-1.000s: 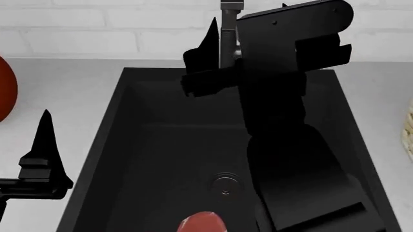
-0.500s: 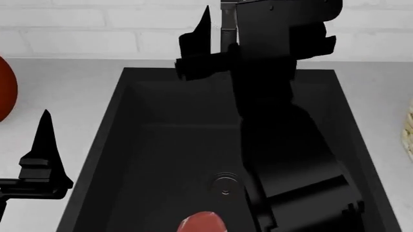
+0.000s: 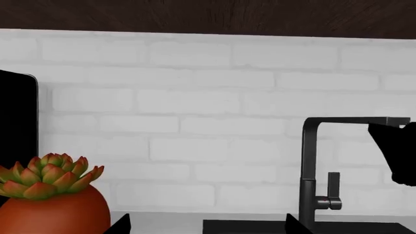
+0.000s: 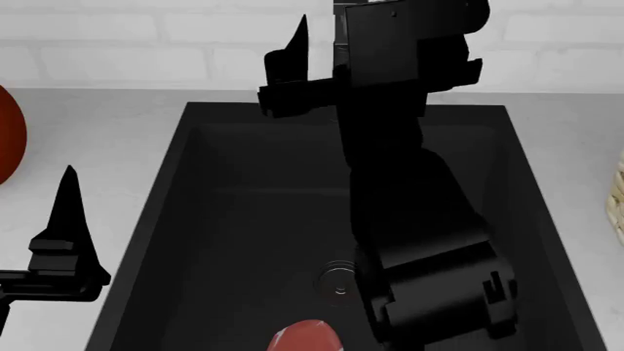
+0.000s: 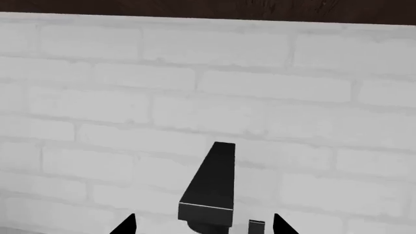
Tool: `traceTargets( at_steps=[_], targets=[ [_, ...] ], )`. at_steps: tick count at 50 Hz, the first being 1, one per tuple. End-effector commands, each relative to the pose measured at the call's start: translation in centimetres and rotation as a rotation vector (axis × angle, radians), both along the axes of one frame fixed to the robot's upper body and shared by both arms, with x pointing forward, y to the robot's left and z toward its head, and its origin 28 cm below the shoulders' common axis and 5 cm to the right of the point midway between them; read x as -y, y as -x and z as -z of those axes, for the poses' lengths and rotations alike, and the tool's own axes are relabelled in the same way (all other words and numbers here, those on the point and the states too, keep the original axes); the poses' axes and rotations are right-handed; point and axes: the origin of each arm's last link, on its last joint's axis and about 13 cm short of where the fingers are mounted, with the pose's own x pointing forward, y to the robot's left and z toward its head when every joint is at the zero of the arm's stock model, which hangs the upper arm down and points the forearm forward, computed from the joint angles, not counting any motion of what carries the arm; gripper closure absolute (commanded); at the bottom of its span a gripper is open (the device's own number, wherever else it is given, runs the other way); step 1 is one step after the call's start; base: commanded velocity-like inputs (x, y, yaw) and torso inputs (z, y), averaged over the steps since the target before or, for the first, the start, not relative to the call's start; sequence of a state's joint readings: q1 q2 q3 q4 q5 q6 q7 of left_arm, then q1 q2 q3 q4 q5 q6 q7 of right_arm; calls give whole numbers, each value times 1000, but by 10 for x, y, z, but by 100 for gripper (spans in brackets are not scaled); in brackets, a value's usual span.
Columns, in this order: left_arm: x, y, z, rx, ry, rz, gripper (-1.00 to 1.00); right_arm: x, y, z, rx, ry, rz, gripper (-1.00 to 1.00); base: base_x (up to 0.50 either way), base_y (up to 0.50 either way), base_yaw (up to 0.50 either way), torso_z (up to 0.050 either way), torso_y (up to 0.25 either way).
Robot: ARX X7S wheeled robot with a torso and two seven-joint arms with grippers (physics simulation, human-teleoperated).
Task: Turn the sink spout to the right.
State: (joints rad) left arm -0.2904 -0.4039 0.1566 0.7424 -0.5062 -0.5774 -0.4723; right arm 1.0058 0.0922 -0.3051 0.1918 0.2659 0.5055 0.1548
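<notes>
The sink spout (image 3: 309,165) is a slim dark squared pipe behind the black sink (image 4: 244,219); its top arm reaches out over the basin. In the head view only a sliver of the spout (image 4: 337,36) shows beside my right arm. My right gripper (image 5: 203,225) is open, and the spout's end (image 5: 213,187) stands between its fingertips, seen head-on. One right fingertip (image 4: 297,47) shows left of the pipe. I cannot tell whether it touches the pipe. My left gripper (image 4: 66,241) is open and empty over the left counter; it also shows in the left wrist view (image 3: 206,226).
A small lever handle (image 3: 333,187) sits on the faucet's side. A succulent in a red pot (image 3: 52,204) stands at the far left counter. A round drain (image 4: 338,278) and a reddish round object (image 4: 305,338) are in the basin. A white brick wall (image 5: 260,97) is behind.
My right arm has moved farther toward the back wall and a little left, and its gripper now stands around the spout's end. The left arm has not moved.
</notes>
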Motion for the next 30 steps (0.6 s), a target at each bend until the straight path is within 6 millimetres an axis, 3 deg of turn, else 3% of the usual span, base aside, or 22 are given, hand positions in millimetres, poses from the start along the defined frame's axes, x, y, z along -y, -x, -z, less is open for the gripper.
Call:
traceTargets(
  at_steps=[1, 20, 30],
  targets=[
    [0, 0, 0, 4, 1, 1, -100, -3, -7, 11, -34, -12, -15, -100, 0, 0, 0, 0, 0],
    [0, 1, 0, 7, 1, -4, -100, -3, -12, 13, -41, -6, -18, -100, 0, 0, 0, 0, 0],
    [0, 1, 0, 5, 2, -8, -100, -2, -31, 23, -54, -1, -14, -100, 0, 0, 0, 0, 0]
  ],
)
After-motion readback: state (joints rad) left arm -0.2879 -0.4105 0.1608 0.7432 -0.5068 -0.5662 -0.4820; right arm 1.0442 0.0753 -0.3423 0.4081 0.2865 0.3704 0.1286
